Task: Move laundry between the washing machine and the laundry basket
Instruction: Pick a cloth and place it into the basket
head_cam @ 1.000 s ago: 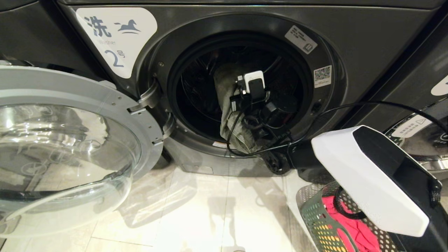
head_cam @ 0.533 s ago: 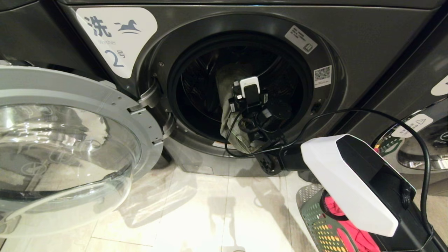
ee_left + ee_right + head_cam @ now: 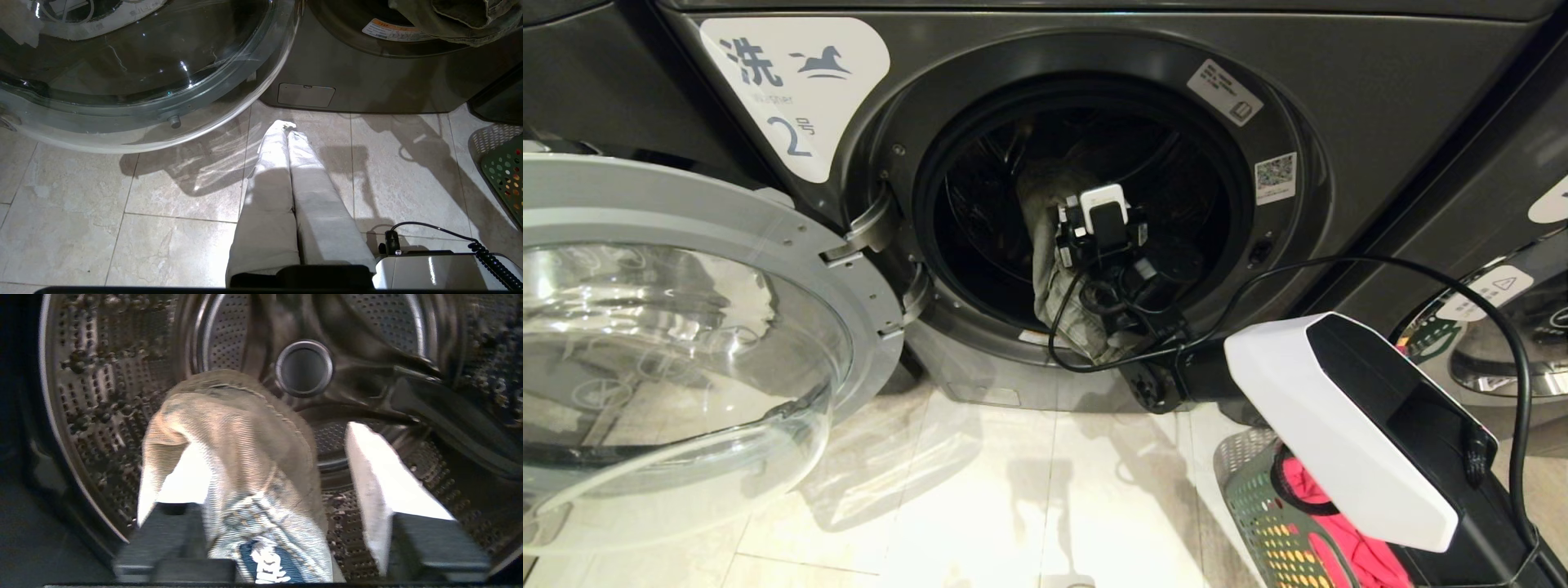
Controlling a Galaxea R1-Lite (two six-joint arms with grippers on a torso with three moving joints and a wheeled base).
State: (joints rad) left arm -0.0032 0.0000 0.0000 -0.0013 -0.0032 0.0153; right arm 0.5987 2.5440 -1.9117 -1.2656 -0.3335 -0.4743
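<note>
Garment (image 3: 1058, 302) hanging lengthwise — washing machine (image 3: 1094, 49) mouth, right gripper (image 3: 269, 473) spread

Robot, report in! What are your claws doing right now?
Right gripper open inside washing machine drum, olive garment draped over one finger. Left gripper shut, parked above floor. Laundry basket beside machine. Nothing blocking.

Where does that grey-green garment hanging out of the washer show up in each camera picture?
Head view: the garment drapes over the drum's lower lip, middle of the picture.
Left wrist view: its hem is at the upper right corner.
Right wrist view: centre, between the right claw's fingers.
Shared landmark: the washing machine.
</note>
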